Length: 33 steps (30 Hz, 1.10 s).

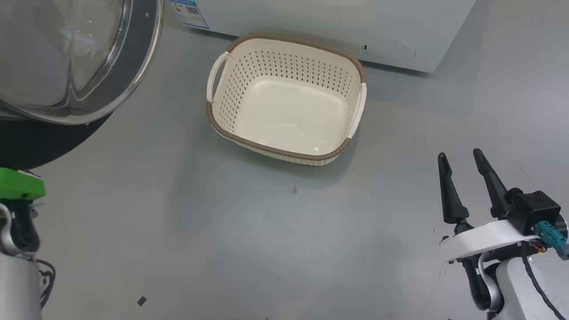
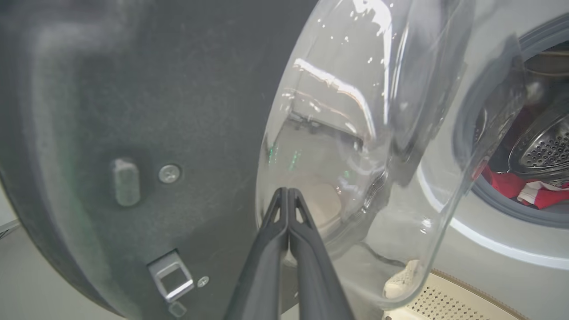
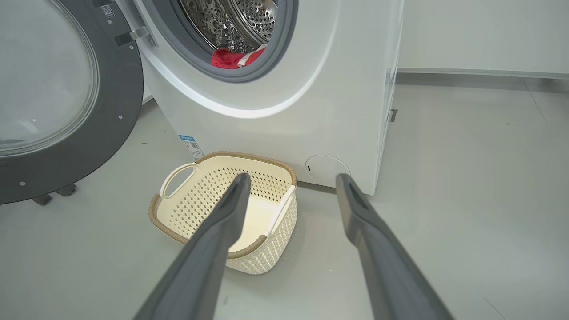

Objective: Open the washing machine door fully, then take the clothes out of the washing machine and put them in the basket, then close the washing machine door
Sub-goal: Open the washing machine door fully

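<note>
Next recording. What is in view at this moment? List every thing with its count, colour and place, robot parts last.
washing machine: one, white, standing on the floor behind the basket
washing machine door: one, black rim, clear glass, swung open beside the machine
drum: one, steel, inside the machine's opening
clothes: one heap, red with white trim, low in the drum
basket: one, cream with brown rim, empty, on the floor before the machine
label: one, blue, on the machine's lower front
floor: grey
left fingers: two, dark, pressed together, at the door's glass
right fingers: two, dark, spread apart, holding nothing
</note>
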Available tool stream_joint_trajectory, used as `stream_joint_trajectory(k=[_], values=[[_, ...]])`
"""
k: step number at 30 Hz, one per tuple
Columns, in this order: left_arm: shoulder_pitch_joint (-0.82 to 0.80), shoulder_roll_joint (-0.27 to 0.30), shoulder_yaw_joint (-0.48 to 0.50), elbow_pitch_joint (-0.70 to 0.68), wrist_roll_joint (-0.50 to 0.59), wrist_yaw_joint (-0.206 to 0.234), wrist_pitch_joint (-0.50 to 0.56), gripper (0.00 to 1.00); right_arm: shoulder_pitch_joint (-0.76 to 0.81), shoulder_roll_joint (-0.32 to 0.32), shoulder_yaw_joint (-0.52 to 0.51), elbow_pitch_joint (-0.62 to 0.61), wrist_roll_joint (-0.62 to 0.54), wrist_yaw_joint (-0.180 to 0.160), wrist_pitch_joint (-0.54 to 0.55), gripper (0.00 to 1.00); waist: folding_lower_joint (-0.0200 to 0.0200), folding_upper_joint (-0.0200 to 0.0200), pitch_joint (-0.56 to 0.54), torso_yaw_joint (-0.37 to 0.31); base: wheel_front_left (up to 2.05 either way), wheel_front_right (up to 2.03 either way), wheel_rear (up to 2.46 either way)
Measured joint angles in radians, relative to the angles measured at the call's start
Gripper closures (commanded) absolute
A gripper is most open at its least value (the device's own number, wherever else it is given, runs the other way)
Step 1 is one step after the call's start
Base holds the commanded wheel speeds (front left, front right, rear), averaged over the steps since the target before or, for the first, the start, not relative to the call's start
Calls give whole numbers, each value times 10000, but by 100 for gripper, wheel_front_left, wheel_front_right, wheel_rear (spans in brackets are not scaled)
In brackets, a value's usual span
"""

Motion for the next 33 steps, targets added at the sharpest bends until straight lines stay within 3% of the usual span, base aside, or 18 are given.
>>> stream_joint_trajectory(k=[18, 33], values=[[1126, -1047, -1156, -780, 1149, -445, 2, 100, 58, 479, -215, 527, 374, 0, -251, 0, 0, 0, -1786, -282, 0, 0, 0], [2780, -1626, -1626, -1756, 1705, -533, 2, 100, 685, 715, -259, 510, 556, 2, -261, 0, 0, 0, -3043, -1509, 0, 0, 0]])
